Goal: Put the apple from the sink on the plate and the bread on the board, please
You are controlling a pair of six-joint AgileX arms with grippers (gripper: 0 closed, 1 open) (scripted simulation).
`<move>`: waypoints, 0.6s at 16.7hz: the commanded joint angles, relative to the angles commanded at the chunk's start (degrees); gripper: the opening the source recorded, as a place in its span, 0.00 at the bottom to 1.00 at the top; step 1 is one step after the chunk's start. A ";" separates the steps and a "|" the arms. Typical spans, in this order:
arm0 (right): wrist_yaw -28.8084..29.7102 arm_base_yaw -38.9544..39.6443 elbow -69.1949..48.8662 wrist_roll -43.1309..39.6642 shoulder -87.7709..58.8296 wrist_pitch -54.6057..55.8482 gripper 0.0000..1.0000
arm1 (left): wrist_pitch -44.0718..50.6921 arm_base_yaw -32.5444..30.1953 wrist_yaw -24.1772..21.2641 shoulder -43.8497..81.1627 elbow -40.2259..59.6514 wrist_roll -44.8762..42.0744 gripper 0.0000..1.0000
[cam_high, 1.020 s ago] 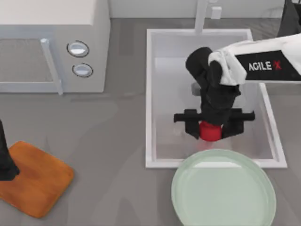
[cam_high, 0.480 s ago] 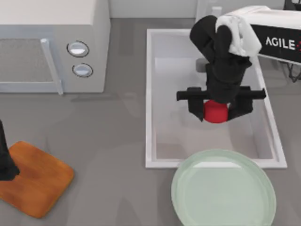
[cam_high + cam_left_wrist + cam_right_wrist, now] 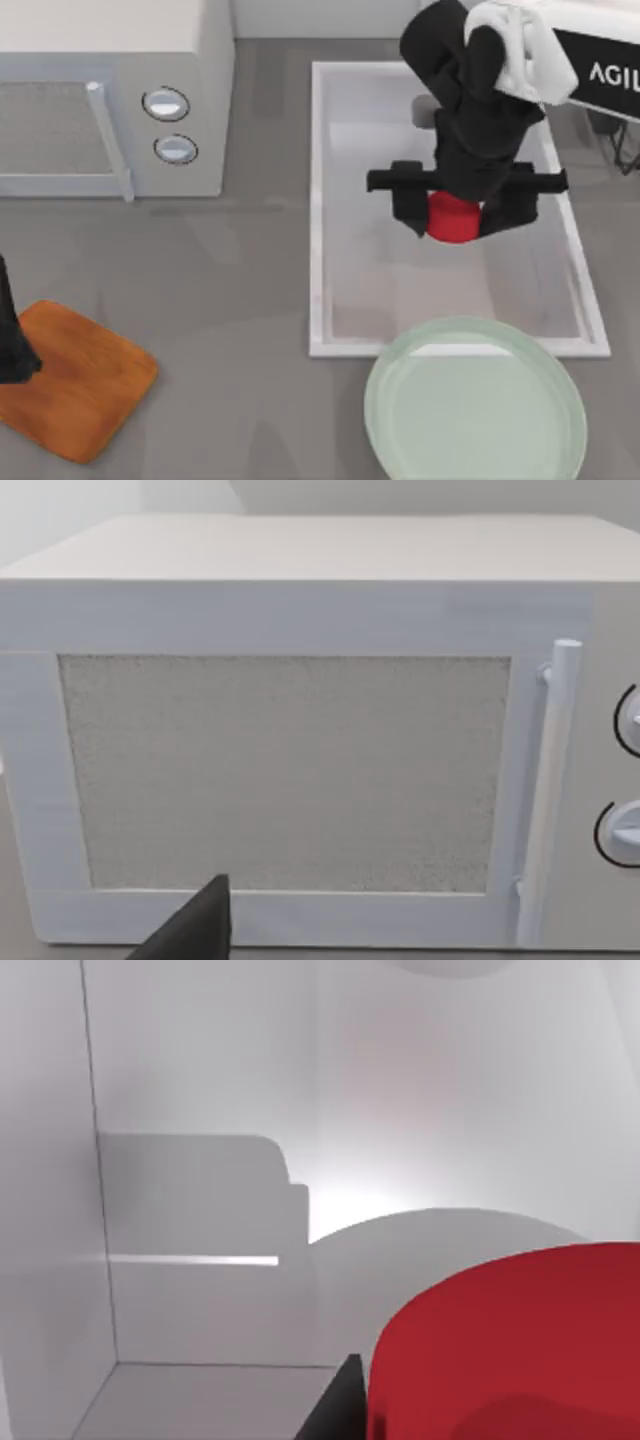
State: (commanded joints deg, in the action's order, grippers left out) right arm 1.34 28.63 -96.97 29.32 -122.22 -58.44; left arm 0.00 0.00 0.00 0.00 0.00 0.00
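**Three cameras: one overhead, two on the wrists**

The top view looks down at a slant from above the table, taking in the microwave (image 3: 115, 95) at far left, the sink (image 3: 318, 210) at centre right, the plate (image 3: 475, 405) near and the board (image 3: 75, 380) at near left.

The left wrist view sits low and close, facing the microwave's (image 3: 290, 760) door head-on, with two knobs at the edge. It shares that microwave with the top view.

The right wrist view looks down into the sink (image 3: 200, 1090) from very close, the apple (image 3: 510, 1345) large in the foreground. It shares the basin and the apple (image 3: 452, 218) with the top view.
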 joint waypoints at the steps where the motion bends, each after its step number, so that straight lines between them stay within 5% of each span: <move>1: -0.05 0.67 0.86 0.63 1.52 -0.47 0.00 | 0.00 0.00 0.00 0.00 0.00 0.00 1.00; 10: -0.84 8.08 13.02 7.84 16.76 -6.12 0.00 | 0.00 0.00 0.00 0.00 0.00 0.00 1.00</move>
State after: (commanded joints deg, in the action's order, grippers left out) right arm 0.50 36.72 -83.95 37.16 -105.46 -64.56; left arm 0.00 0.00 0.00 0.00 0.00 0.00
